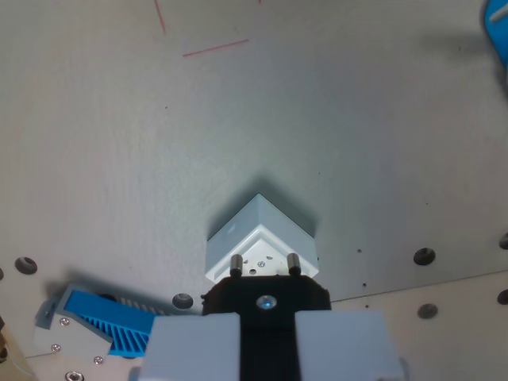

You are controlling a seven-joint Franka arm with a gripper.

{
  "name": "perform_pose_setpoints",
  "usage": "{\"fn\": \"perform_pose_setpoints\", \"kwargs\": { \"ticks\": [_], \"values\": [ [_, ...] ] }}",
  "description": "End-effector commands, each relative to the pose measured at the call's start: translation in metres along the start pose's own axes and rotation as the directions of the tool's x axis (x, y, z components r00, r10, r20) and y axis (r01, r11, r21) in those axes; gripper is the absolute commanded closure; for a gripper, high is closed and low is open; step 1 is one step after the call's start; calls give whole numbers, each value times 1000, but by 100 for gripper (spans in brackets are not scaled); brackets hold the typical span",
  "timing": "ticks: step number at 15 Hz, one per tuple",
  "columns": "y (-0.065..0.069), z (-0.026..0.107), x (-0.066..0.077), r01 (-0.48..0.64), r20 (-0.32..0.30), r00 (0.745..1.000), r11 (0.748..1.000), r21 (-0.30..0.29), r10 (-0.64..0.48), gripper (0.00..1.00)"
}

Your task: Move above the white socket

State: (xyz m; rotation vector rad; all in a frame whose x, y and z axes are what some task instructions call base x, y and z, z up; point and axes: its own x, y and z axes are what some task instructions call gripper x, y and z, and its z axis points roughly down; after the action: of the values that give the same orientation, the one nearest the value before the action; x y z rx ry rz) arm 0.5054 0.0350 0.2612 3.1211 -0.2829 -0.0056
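Pale tabletop [333,119] fills the wrist view, marked with thin red lines and dotted with bolt holes. At bottom centre the end effector [264,274] holds a black plug [266,299], its two metal pins above the white socket [258,242]. A blue ribbed part [99,320] lies toward the lower left.

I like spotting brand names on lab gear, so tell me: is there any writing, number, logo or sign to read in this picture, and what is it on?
None: no readable text anywhere.
White socket: plain faces, no label or number.
Black plug held in the gripper: one small bluish dot, not a character.
Blue ribbed part: no markings to make out.
Table: only thin red pen lines, not letters.
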Motion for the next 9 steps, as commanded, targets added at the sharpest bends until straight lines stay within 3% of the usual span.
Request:
{"fn": "perform_pose_setpoints", "kwargs": {
  "ticks": [1,9],
  "values": [
    [0,0,0,0,0,1000,1000,0,0,100],
    [0,1,-1,27,-1,1000,1000,0,-27,100]
  ]
}}
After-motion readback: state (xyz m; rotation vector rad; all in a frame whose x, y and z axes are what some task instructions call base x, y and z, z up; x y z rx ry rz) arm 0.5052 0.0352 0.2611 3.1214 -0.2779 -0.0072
